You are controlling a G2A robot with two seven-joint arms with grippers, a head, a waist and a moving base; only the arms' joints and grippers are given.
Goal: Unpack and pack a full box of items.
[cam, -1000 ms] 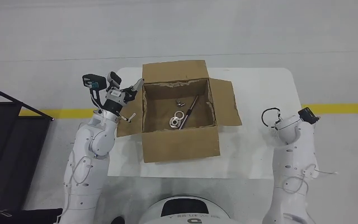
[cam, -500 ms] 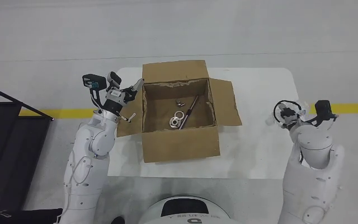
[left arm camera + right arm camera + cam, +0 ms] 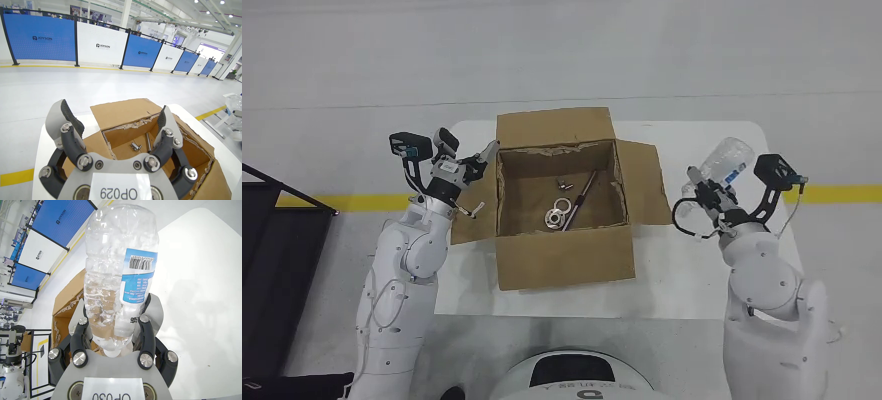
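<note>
- The right gripper (image 3: 115, 313) is clamped on a clear water bottle (image 3: 121, 256) near its cap end, with the base pointing away from the wrist.
- From above, the bottle is held over the right part of the table (image 3: 692, 285), just beside the right flap of the cardboard box (image 3: 562, 260) and not yet over its opening.
- The left gripper (image 3: 113, 113) hangs over the box's left flap, jaws spread with nothing between them.
- On the box floor lie a metal rod (image 3: 584, 198), a pale ring piece (image 3: 560, 212) and a small metal fitting (image 3: 563, 183).
- The step in hand looks like packing the bottle. It should go in well if it is carried high enough to clear the flap and wall, then lowered lengthwise onto bare floor beside the rod.
- It is best released low (thin plastic rolls and bounces).
</note>
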